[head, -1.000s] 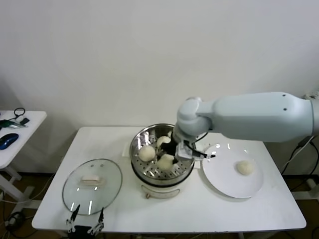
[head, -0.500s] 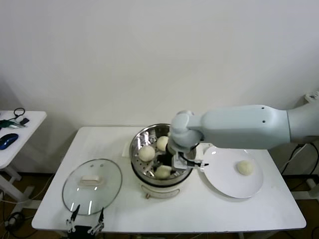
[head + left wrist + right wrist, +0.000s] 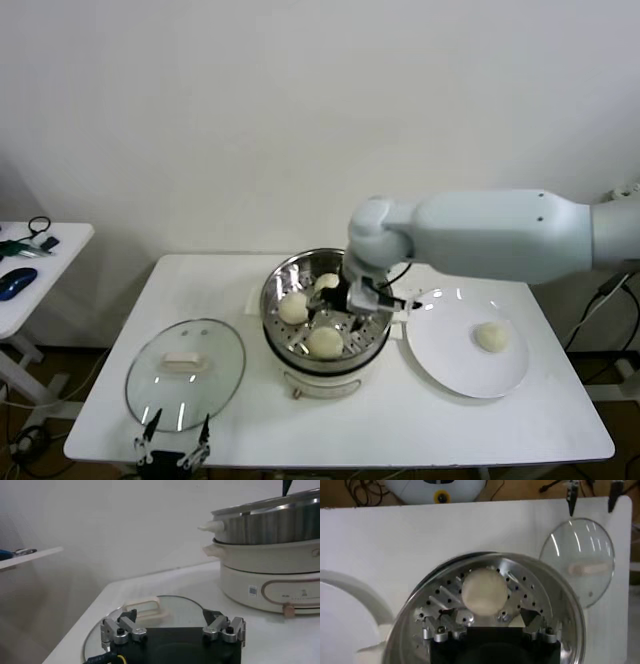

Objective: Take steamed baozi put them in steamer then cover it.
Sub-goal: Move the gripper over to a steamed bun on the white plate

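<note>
The white table (image 3: 420, 420) carries all items. The steamer (image 3: 325, 300) stands at its centre, steel basket on a white pot base. The white plate (image 3: 466, 358) lies just right of it, with one steamed baozi (image 3: 491, 337) on it. The cover (image 3: 185, 372) lies flat on the table, left of the steamer and apart from it. Three buns (image 3: 324, 342) sit on the basket floor. The right gripper (image 3: 350, 318) hangs over the basket, jaws spread wide and empty, the front bun just below and clear of them. The left gripper (image 3: 172, 440) waits at the table's near edge by the cover, jaws wide, holding nothing
</note>
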